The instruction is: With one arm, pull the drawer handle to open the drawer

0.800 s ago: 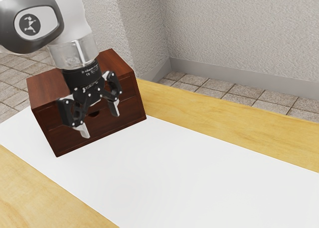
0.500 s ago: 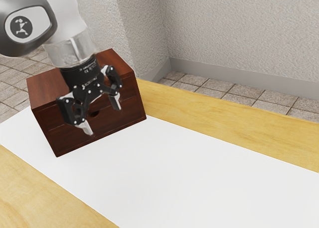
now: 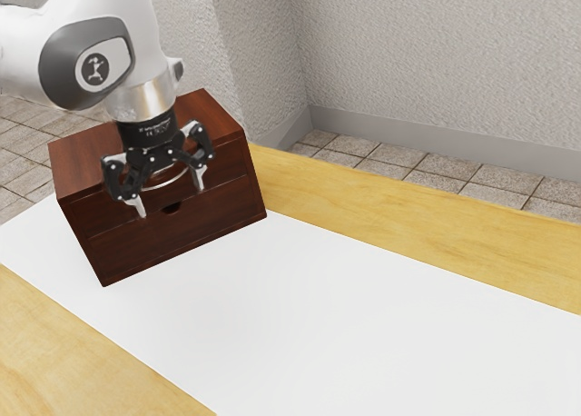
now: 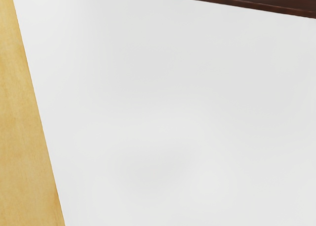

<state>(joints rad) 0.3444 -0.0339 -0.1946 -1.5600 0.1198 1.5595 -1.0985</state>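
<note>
Farthest left, at the far-left corner of the white rectangular mat [image 3: 318, 316], stands the dark brown wooden drawer box [image 3: 218, 212]. The black two-finger gripper [image 3: 170, 198] hangs before its front, fingers spread wide and holding nothing. The small dark drawer handle [image 3: 169, 208] shows between the fingertips; contact cannot be told. The drawer front lies flush with the box face. Rightward, the mat runs out of the picture, bordered behind and at the front left by the light wooden worktop [image 3: 408, 207]. Wrist view: mat, a worktop strip, the box's lower edge.
</note>
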